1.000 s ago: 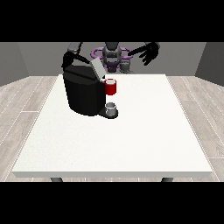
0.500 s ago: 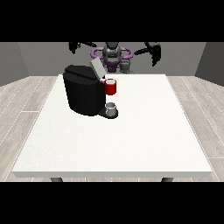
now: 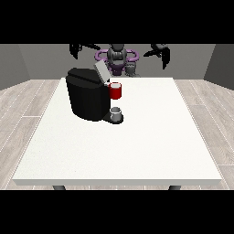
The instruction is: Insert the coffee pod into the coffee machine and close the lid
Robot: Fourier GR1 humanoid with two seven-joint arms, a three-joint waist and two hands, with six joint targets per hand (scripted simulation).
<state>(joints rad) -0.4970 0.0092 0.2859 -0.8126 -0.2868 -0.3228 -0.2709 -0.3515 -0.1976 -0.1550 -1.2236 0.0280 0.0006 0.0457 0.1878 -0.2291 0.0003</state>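
Both hands up and well behind the coffee machine (image 3: 89, 98) — view's-left hand (image 3: 76, 48) and view's-right hand (image 3: 161, 51) hold nothing, finger state unclear — pod in the red holder by the machine, probably light, rigid, slick: pinch its sides.

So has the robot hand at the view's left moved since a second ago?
Yes. The robot hand at the view's left was down by the top of the coffee machine; now it is raised above it, farther back, away from the machine.
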